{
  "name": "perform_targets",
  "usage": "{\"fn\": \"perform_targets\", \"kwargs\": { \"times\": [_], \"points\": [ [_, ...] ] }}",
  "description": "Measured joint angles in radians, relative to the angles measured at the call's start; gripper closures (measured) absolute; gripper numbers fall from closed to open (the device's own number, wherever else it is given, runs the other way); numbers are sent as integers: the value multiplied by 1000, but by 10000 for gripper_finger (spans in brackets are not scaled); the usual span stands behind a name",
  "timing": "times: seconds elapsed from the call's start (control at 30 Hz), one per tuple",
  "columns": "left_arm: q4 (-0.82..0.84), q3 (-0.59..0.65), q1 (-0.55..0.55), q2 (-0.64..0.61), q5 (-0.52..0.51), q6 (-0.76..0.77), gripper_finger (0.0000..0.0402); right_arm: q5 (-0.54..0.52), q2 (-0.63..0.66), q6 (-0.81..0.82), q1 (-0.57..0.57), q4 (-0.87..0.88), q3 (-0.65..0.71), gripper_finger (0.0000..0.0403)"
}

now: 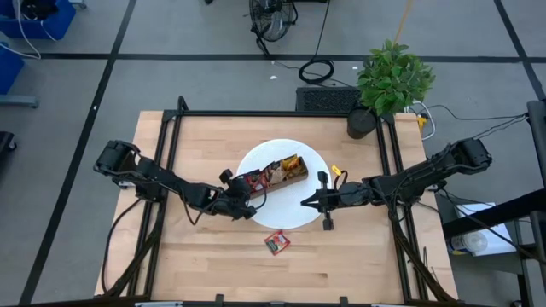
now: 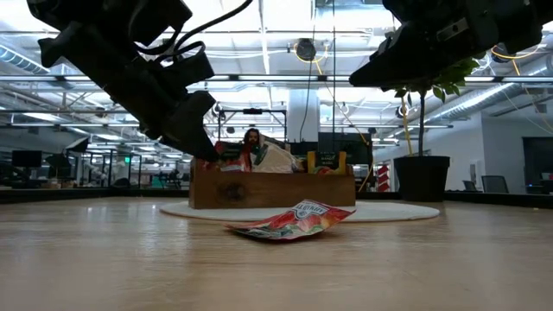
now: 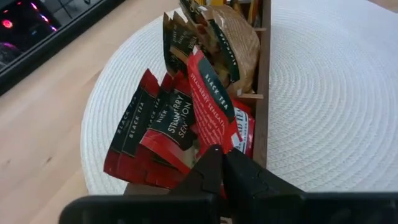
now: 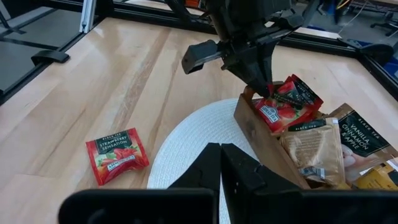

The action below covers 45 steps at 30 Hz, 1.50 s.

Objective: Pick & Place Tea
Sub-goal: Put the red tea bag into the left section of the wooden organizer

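A brown wooden tray (image 1: pixel 296 176) stands on a round white mat (image 1: pixel 286 149) and holds red, tan and yellow tea sachets standing on edge. My left gripper (image 3: pixel 222 155) is at the tray's near-left end compartment, shut on a red sachet (image 3: pixel 211 106) among the other red ones. Another red tea sachet (image 1: pixel 275 242) lies flat on the table in front of the mat. My right gripper (image 1: pixel 304 203) hovers shut over the mat's right part, clear of the tray, holding nothing. My left gripper pinches a red sachet by its lower corner (image 3: pixel 227 140) between its two fingertips. It comes slanting down from the table's left side. The sachet stands tilted among the other red sachets in the tray's end compartment (image 4: pixel 273 111); the fingers hide the exact spot.
A potted plant (image 1: pixel 388 81) stands at the table's far right corner. A black frame rail (image 1: pixel 256 113) runs round the tabletop. Bare wood lies to the left of the mat and along the near edge (image 1: pixel 281 281).
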<state>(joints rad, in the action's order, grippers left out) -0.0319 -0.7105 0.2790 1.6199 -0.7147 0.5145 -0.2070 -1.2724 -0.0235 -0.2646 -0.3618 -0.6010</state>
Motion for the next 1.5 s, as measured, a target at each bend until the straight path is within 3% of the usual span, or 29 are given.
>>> {"fn": "perform_targets", "kwargs": {
  "times": [0.57, 0.93, 1.03, 1.17, 1.3, 1.43, 1.5],
  "points": [
    [-23, 0, 3, 0, -44, 21, 297, 0, 0, 4, 0, 1, 0, 401],
    [24, 1, 36, -175, -44, 8, 191, -1, 0, 4, 0, -20, 17, 402],
    [19, -8, 29, -206, 33, -27, 181, -1, 0, 4, 0, -30, 17, 402],
    [127, -122, 20, -133, 124, -145, 209, -1, 0, 2, 0, -38, 17, 402],
    [299, -291, 21, -7, 141, -285, 289, -1, 0, -9, 0, -50, 17, 402],
    [522, -420, -9, 112, 140, -323, 381, -1, 0, -11, 0, -47, 18, 402],
    [566, -456, -29, 158, 141, -322, 391, -1, 0, -11, 0, -45, 18, 402]
  ]
}}
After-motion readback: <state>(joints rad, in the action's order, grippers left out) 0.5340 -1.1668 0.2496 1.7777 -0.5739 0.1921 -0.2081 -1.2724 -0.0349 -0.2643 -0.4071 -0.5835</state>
